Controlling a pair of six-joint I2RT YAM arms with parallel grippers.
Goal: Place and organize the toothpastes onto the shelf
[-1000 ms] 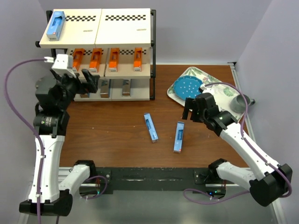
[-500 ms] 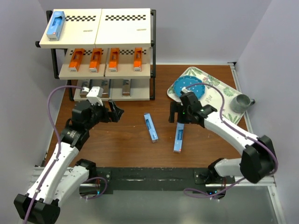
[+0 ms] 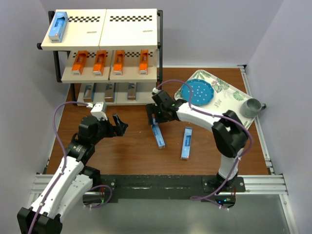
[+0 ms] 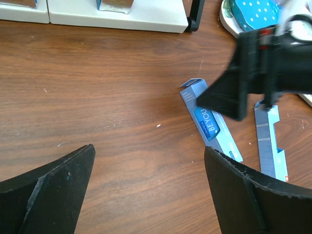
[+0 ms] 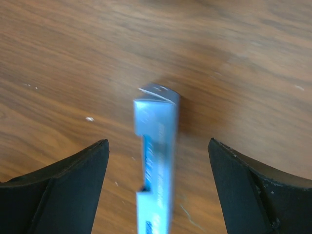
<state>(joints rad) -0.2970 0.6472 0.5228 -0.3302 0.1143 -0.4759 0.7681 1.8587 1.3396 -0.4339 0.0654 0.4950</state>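
The shelf (image 3: pixel 105 44) stands at the back left. Its top board holds one light blue carton (image 3: pixel 57 25), the middle board several orange cartons (image 3: pixel 100 62), and the bottom board three silver-grey ones (image 3: pixel 109 91). Two light blue toothpaste cartons lie on the table: one (image 3: pixel 157 133) mid-table, one (image 3: pixel 186 143) to its right. My right gripper (image 3: pixel 157 117) is open, its fingers straddling the far end of the left carton (image 5: pixel 156 165) without touching it. My left gripper (image 3: pixel 117 126) is open and empty, low over bare table left of that carton (image 4: pixel 212 127).
A floral tray (image 3: pixel 222 95) at the back right carries a blue dotted plate (image 3: pixel 195 91); a grey mug (image 3: pixel 249 107) stands on its right end. The shelf's bottom board (image 4: pixel 117 14) is close ahead of the left gripper. The right arm stretches across the table's middle.
My right gripper swung left from beside the tray to over the left blue carton. My left gripper came down from the shelf front to above the table and stayed open.
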